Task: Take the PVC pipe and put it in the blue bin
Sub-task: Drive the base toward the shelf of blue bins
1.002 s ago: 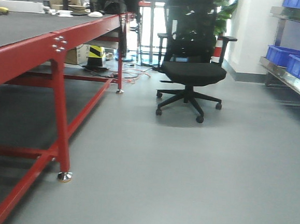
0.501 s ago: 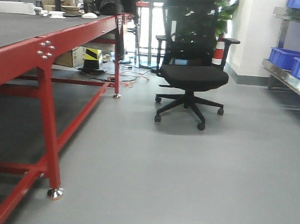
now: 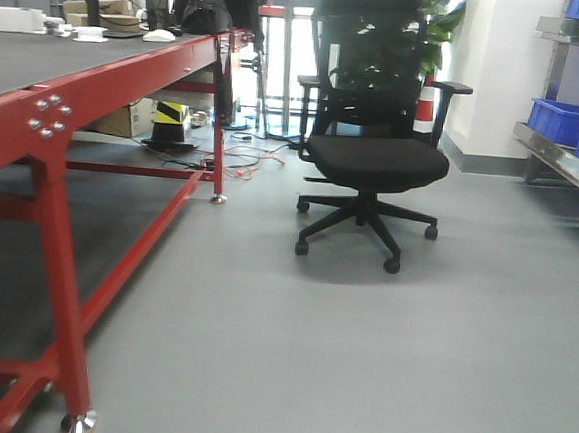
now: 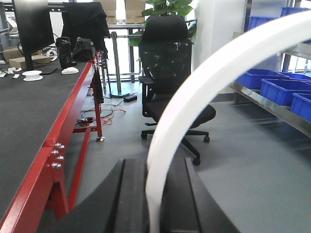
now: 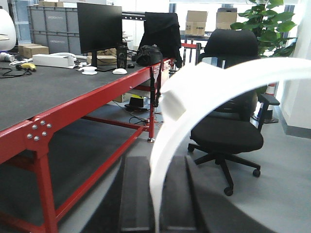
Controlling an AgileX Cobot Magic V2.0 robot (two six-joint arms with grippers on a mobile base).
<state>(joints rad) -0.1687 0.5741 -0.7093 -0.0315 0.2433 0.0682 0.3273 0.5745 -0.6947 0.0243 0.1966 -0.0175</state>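
Grey-floored workshop; left gripper (image 4: 155, 167), right gripper (image 5: 156, 165) each clamped on PVC pipe (image 4: 194, 82) arcing up-rightward.

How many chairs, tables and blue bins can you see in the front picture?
Black chair: 1
Red table: 1
Blue bins: 3, all on the shelves at the right and partly cut off by the picture's edge
Total: 5

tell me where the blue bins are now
In the front view the blue bins sit on the metal shelf at the far right edge, right of the black office chair.
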